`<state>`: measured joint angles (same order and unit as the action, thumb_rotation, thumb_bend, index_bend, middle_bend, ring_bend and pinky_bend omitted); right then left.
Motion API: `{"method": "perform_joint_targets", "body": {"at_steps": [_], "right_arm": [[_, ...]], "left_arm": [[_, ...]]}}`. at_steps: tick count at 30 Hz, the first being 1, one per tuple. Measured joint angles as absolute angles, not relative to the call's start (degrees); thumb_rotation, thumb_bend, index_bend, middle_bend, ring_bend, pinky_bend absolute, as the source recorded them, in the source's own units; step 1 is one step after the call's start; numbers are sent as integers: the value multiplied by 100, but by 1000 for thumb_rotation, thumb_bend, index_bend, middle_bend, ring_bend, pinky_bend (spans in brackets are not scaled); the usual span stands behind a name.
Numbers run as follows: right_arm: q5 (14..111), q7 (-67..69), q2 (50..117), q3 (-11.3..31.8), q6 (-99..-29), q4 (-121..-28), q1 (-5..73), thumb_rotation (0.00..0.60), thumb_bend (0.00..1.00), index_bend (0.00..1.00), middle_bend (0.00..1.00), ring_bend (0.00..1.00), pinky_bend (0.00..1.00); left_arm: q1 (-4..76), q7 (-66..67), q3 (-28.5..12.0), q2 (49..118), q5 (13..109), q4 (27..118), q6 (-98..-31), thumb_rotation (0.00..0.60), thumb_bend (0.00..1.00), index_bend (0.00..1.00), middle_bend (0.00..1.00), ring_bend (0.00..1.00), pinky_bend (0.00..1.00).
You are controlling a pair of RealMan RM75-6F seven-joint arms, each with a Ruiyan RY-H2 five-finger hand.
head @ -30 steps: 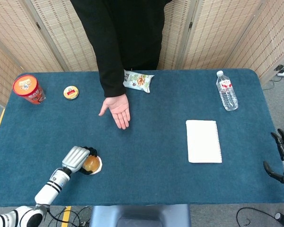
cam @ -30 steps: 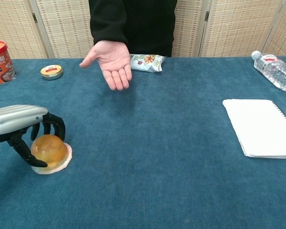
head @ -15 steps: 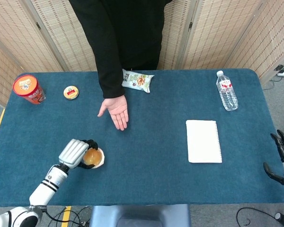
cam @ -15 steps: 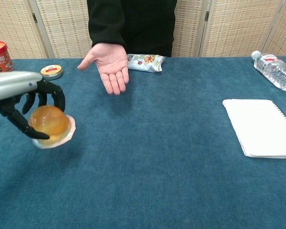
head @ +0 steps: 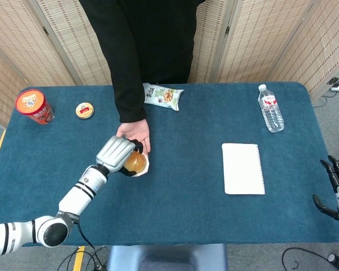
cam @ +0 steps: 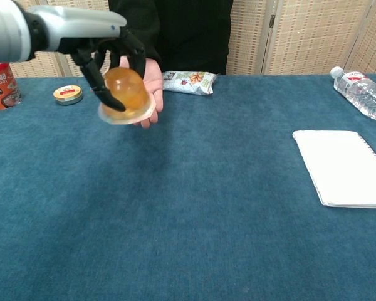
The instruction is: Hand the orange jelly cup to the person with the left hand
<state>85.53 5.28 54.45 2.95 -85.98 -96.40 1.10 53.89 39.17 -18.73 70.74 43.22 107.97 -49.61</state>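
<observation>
The orange jelly cup (head: pixel 136 163) (cam: pixel 125 90) is a domed amber cup with a white rim. My left hand (head: pixel 118 154) (cam: pixel 103 49) grips it from the side, lifted off the table. It hangs just over the person's open palm (head: pixel 137 134) (cam: pixel 149 81), which is held out flat above the blue table. Whether the cup touches the palm I cannot tell. My right hand (head: pixel 336 183) sits at the far right table edge, fingers apart, holding nothing.
A red can (head: pixel 33 106) and a small round tin (head: pixel 85 110) stand at the back left. A snack packet (head: pixel 164 95) lies behind the person's arm. A water bottle (head: pixel 270 109) and a white notepad (head: pixel 243 168) are on the right.
My left hand lifted the jelly cup off the table and carried it forward and rightward to the person's palm. The person's hand stayed about where it was. My right hand stayed still.
</observation>
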Motion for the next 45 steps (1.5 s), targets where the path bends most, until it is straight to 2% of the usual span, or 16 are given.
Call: {"method": "perform_joint_targets", "body": {"at_steps": [6, 11, 13, 15, 17, 20, 23, 29, 34, 36, 41, 45], "right_arm": [[8374, 601, 5409, 349, -8450, -9626, 158, 600, 284, 0, 0, 0, 0], [8298, 620, 5393, 386, -8414, -9627, 175, 600, 285, 0, 0, 0, 0], [8291, 614, 5396, 391, -8433, -9626, 165, 600, 284, 0, 0, 0, 0], [8271, 614, 5397, 396, -8415, -9622, 168, 600, 284, 0, 0, 0, 0], [8255, 610, 5396, 397, -8368, -9621, 184, 600, 284, 0, 0, 0, 0], [8278, 591, 5393, 387, -8337, -9631, 201, 600, 284, 0, 0, 0, 0], [8344, 565, 5398, 365, -8389, -9642, 185, 600, 284, 0, 0, 0, 0], [8482, 543, 5404, 307, -8393, -9657, 183, 600, 284, 0, 0, 0, 0], [8695, 554, 5391, 216, -8438, -9658, 163, 600, 284, 0, 0, 0, 0], [8790, 589, 5383, 179, -8511, -9652, 133, 600, 284, 0, 0, 0, 0], [8950, 591, 5397, 117, -8662, -9635, 68, 600, 284, 0, 0, 0, 0], [8984, 392, 5463, 104, -8692, -9654, 56, 600, 284, 0, 0, 0, 0]], "left_arm": [[6286, 4054, -1964, 7258, 3555, 9969, -4509, 600, 243, 523, 598, 541, 643], [6586, 3960, -1866, 7472, 3524, 9285, -4263, 600, 243, 489, 580, 529, 641], [6640, 3869, -1770, 7561, 3658, 9001, -4228, 600, 243, 413, 509, 444, 602], [6672, 3834, -1620, 7607, 3805, 8842, -4242, 600, 243, 272, 364, 258, 464], [6701, 3870, -1528, 7611, 3808, 8826, -4290, 600, 237, 165, 232, 148, 360], [6768, 3999, -1421, 7577, 3517, 8937, -4433, 600, 203, 56, 119, 62, 277], [6837, 4157, -1323, 7490, 3109, 9252, -4674, 600, 177, 7, 45, 8, 229], [6889, 4391, -1241, 7210, 2823, 10404, -5398, 600, 170, 0, 22, 0, 200], [6765, 4620, -1095, 6916, 2761, 11708, -6371, 600, 170, 0, 22, 0, 196], [6579, 4700, -905, 6813, 2913, 12222, -6913, 600, 170, 0, 22, 0, 193], [5781, 4580, -180, 6661, 4092, 12778, -7985, 600, 170, 0, 22, 0, 192], [4851, 4125, 580, 6566, 5844, 12652, -8641, 600, 170, 0, 22, 0, 188]]}}
